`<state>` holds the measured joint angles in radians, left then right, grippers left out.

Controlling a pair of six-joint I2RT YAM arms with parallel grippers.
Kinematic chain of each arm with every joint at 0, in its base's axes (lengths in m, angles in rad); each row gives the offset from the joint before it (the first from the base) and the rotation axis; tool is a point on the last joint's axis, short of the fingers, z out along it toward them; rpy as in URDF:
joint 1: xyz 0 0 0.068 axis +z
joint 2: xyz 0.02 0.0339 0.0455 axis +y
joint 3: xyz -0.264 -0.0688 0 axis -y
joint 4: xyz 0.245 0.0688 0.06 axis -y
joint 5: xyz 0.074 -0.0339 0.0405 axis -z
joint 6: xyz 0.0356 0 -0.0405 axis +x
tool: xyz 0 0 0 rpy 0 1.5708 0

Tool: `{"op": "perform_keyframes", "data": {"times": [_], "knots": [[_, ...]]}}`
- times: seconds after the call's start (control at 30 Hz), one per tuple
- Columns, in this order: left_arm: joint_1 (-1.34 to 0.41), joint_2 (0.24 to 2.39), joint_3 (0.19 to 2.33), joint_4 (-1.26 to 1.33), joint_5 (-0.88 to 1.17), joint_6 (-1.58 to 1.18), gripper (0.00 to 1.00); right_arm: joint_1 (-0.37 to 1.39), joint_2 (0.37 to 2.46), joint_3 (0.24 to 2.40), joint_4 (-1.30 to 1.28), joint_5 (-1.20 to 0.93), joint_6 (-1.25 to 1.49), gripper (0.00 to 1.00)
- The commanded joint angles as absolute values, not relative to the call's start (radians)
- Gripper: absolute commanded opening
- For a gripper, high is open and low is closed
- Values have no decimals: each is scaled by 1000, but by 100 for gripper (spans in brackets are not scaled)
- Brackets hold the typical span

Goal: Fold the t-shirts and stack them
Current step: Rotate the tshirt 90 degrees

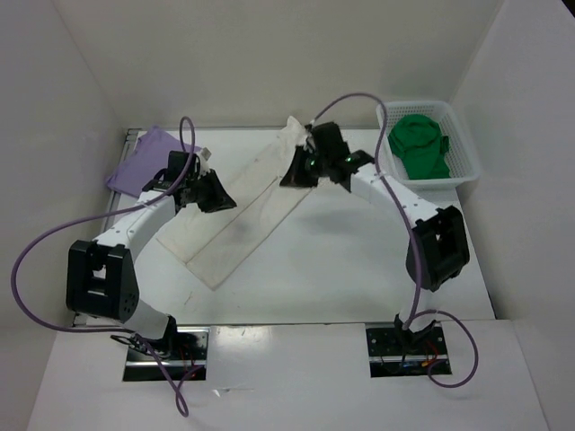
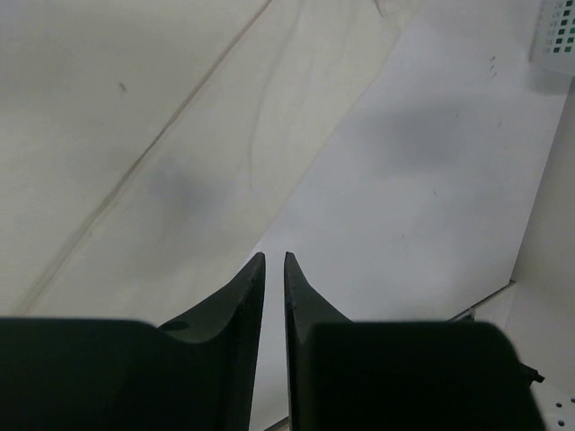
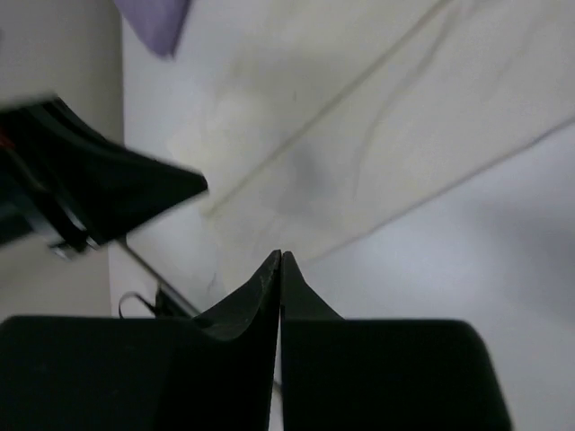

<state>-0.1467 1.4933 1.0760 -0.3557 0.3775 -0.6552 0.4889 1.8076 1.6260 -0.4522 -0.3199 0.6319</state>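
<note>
The cream white t-shirt (image 1: 247, 215) lies flat as a long folded strip running diagonally across the table. It fills the left of the left wrist view (image 2: 162, 135) and the upper part of the right wrist view (image 3: 386, 117). My left gripper (image 1: 216, 194) (image 2: 274, 256) hovers over the strip's left edge, jaws a narrow slit apart with nothing in them. Over the strip's far end, my right gripper (image 1: 298, 171) (image 3: 280, 254) is shut and empty. The lavender t-shirt (image 1: 148, 162) (image 3: 153, 22) lies at the far left corner. The green t-shirt (image 1: 420, 145) sits crumpled in the basket.
A white mesh basket (image 1: 464, 144) (image 2: 561, 36) stands at the table's far right corner. White walls close in the table at the back and both sides. The left arm (image 3: 81, 189) shows dark at the left of the right wrist view.
</note>
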Motion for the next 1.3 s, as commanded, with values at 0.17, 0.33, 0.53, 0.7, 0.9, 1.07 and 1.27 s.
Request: {"op": "perform_keyframes", "data": {"times": [0.17, 0.33, 0.53, 0.7, 0.9, 1.07, 1.27], "knots": [[-141, 1526, 1152, -342, 319, -611, 16, 701, 1857, 1201, -152, -390, 821, 43], [-141, 1526, 1088, -333, 339, -611, 16, 701, 1957, 1221, -110, -367, 864, 56], [-141, 1517, 1039, -301, 362, -640, 18, 701, 2081, 1275, -80, -291, 907, 59], [-141, 1497, 1039, -291, 373, -640, 20, 701, 2161, 1312, -81, -291, 928, 27], [-141, 1497, 1029, -301, 353, -640, 24, 701, 2114, 1312, -141, -282, 867, 0], [-141, 1519, 1066, -313, 333, -620, 34, 701, 1950, 1162, -222, -304, 773, 0], [-150, 1583, 1103, -284, 333, -620, 41, 647, 1806, 993, -351, -364, 660, 0]]}}
